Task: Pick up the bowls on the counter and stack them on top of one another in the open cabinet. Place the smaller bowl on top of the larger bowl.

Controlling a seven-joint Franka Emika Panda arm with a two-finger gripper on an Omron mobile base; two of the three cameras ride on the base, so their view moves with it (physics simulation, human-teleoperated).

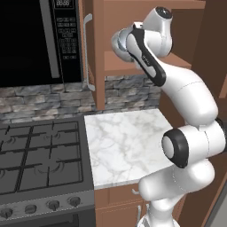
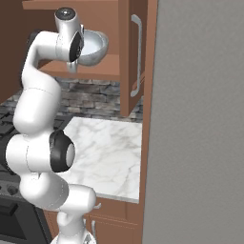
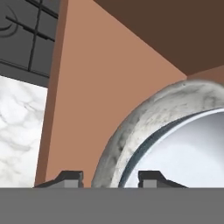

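Speckled grey stone marks the larger bowl, whose rim passes between the two fingers of the gripper. The left tip sits outside the wall; right of it, the other is inside, over the smaller bowl nested within. Whether the fingers press or stand just apart, I cannot tell. Both bowls are tipped steeply at the gripper over the open cabinet shelf. Risk: withdrawing without spreading clear could snag the rim and drag the stack away from the shelf toward the counter.
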